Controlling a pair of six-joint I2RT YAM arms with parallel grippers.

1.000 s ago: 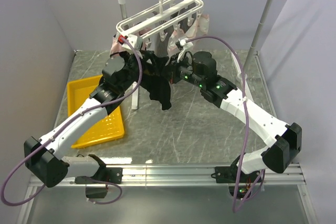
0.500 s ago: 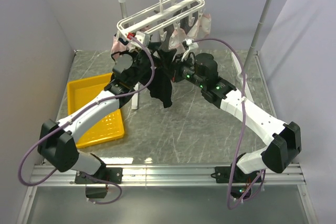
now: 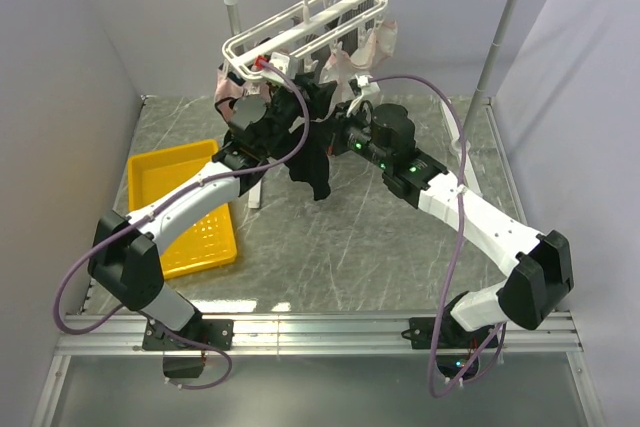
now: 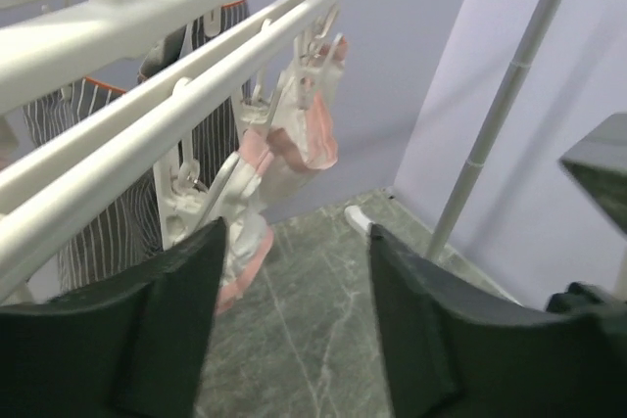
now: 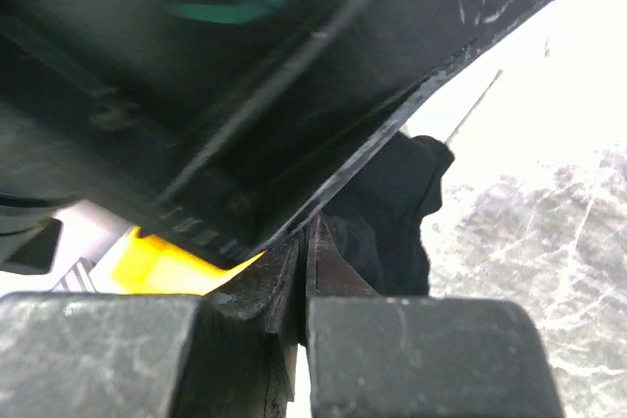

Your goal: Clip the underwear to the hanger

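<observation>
Your left claw [image 4: 296,242] is spread wide, with nothing between its fingers. It sits just under the white plastic hanger with straight bars [image 4: 147,22], close to the small white clips [image 4: 186,208] that dangle from it.

Your right claw [image 5: 304,310] is squeezed tight on the top of the black soft cloth underwear [image 3: 312,165]. The underwear is up in the air between your two claws, just below the near end of the hanger.

The bars are close above the left claw. There is room between the underwear and the grey stone table [image 3: 380,237]. A yellow plastic tray [image 3: 165,187] lies to the left.

The underwear hangs long way up and down, with its low tip pointing at the table.
</observation>
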